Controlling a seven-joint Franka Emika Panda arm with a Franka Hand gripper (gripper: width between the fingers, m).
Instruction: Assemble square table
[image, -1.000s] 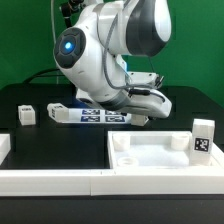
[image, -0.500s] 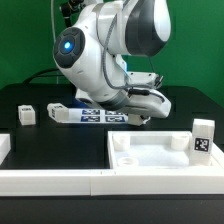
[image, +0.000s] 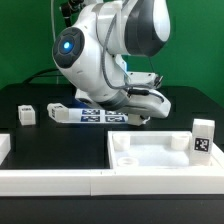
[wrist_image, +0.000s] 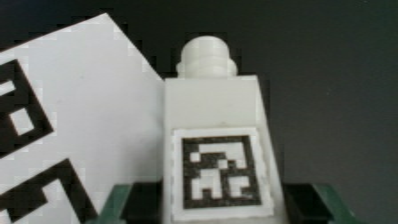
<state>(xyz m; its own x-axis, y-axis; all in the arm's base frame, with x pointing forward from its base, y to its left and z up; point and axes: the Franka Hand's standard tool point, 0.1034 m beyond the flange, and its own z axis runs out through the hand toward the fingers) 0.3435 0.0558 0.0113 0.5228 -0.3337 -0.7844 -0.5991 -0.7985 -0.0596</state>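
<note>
Centre: the robot arm (image: 105, 65) crouched low over the marker board (image: 100, 116), closing that ground.
Nine o'clock of the arm: bare table (image: 60, 140) lay open around a lone leg (image: 27, 115).
Five o'clock: the square top (image: 160, 152) and an upright leg (image: 204, 138) blocked low passes.
Six o'clock: the border rails (image: 50, 178) walled the near edge.
Under the wrist: a third leg (wrist_image: 214, 130) lay apparently against the marker board, with dark table free on its other side.

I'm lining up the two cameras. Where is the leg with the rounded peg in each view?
Wrist view: the leg fills the middle, tag facing the camera, beside the marker board.
Exterior view: it shows under the gripper fingers, partly hidden by the hand, over the board's end on the exterior view's right.
Shared landmark: the marker board, lying under the arm.
</note>
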